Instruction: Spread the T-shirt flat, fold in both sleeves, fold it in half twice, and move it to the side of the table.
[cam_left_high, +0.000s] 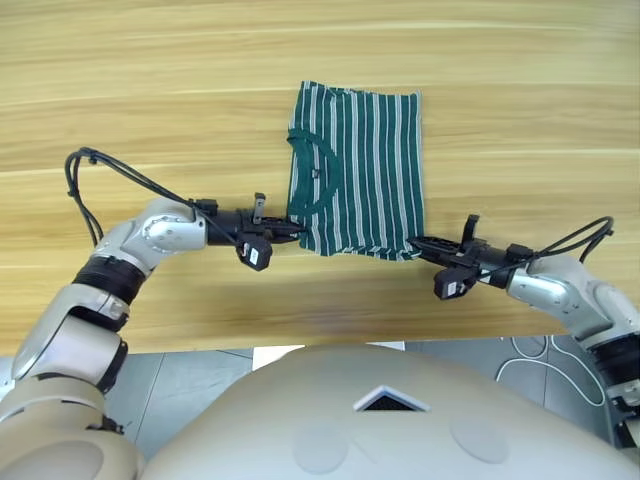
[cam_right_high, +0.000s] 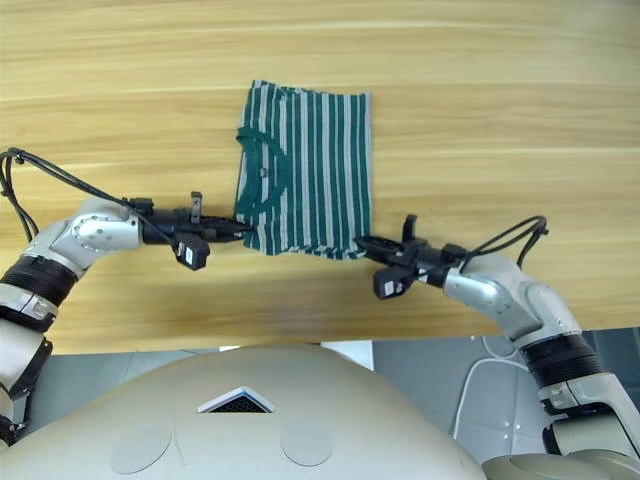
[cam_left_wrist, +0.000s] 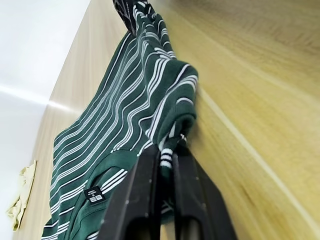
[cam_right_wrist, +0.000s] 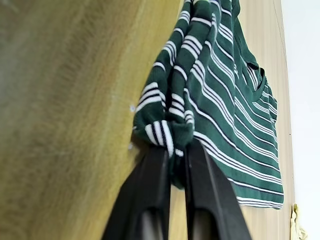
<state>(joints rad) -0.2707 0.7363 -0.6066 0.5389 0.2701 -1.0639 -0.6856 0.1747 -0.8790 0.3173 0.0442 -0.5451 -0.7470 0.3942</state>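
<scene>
Pinching the folded dark-green, white-striped fabric T-shirt (cam_left_high: 360, 170) by its near corners on the pale wooden table (cam_left_high: 150, 100), left gripper (cam_left_high: 298, 230) and right gripper (cam_left_high: 414, 242) fingers clamped on cloth.

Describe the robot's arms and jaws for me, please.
Both arms have smooth, rounded silver-grey shells, the left arm and right arm alike, with black ribbed bands at the elbows. A loose black cable loops outside each forearm. The wrists turn black and slim, each carrying a small black box with a pale label. The jaws are two thin, flat black blades side by side.
</scene>
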